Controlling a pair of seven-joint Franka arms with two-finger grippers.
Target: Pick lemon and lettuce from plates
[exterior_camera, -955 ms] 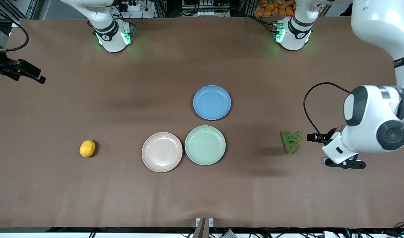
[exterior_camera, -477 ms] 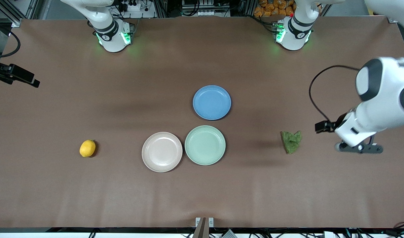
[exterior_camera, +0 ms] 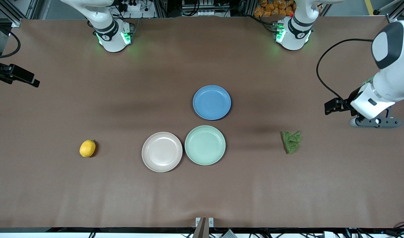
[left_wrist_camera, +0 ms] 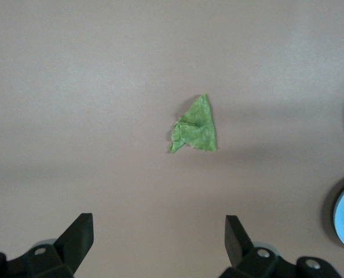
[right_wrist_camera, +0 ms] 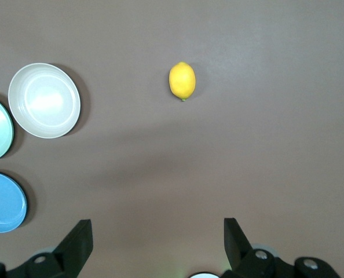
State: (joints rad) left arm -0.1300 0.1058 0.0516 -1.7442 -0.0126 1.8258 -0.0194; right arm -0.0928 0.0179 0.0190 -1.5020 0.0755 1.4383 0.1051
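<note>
The lemon lies on the bare tablecloth toward the right arm's end, apart from the plates; it also shows as the lemon. The lettuce lies on the cloth toward the left arm's end, also seen as the lettuce. The beige-pink plate and the mint green plate stand side by side, both empty. My left gripper hangs open and empty over bare cloth at the left arm's end; its open jaws are well off the lettuce. My right gripper is open and empty, high over bare cloth.
A blue plate, empty, stands farther from the front camera than the mint one. A black part of the right arm's hand juts in at the right arm's end of the table.
The left arm has swung its open gripper away from beside the lettuce, toward the bases' side of the table. The right arm's black part shifted slightly outward, then held still.
</note>
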